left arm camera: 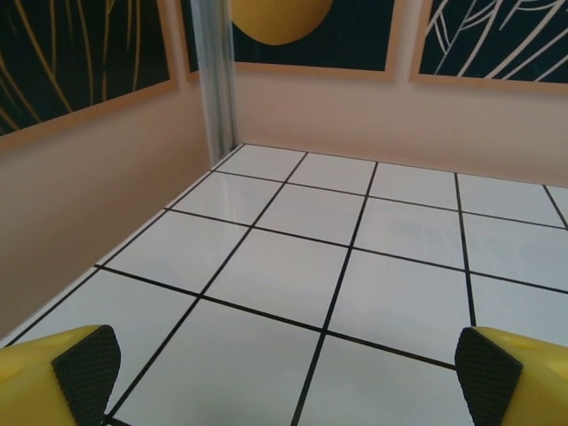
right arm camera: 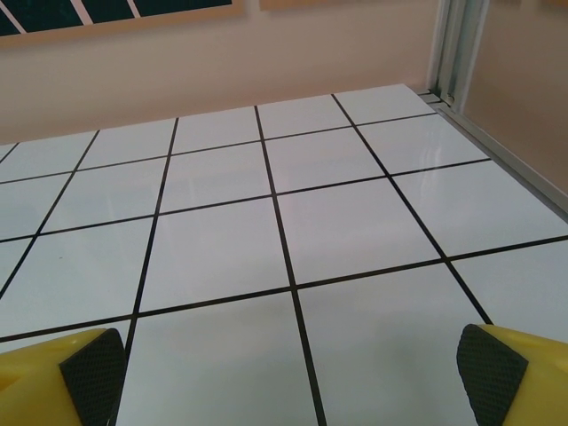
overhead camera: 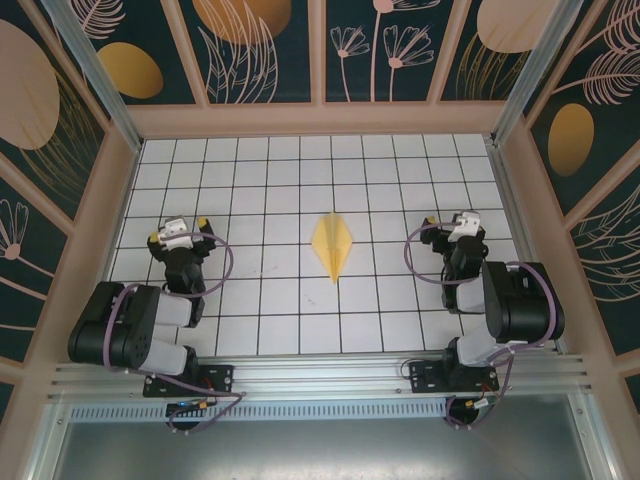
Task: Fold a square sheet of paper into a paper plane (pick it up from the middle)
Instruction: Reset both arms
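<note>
White gridded worktop point(overhead camera: 300, 320). Left pincer point(overhead camera: 180, 232) sits at 9 o'clock and right pincer point(overhead camera: 462, 228) at 3 o'clock of the paper plane point(overhead camera: 332, 245), both spread wide and empty, fingertips cut off in the wrist views. The plane lies flat mid-worktop, tip toward 6 o'clock, folds too small to read.

The top view looks steeply down from above and behind, far enough back to take in the whole tiled table point(overhead camera: 290, 170), the patterned walls point(overhead camera: 320, 118), the left gripper point(overhead camera: 180, 232) and the right gripper point(overhead camera: 462, 228). The left wrist camera sits just behind its gripper, low over the tiles, facing forward between the yellow fingers point(left arm camera: 53, 377) toward a corner post point(left arm camera: 217, 80) ahead and left. The right wrist camera sits likewise, facing a corner ahead and right. Each wrist view shares with the top view the tiles ahead of its gripper. Whether the wrist views overlap, I cannot tell.
</note>
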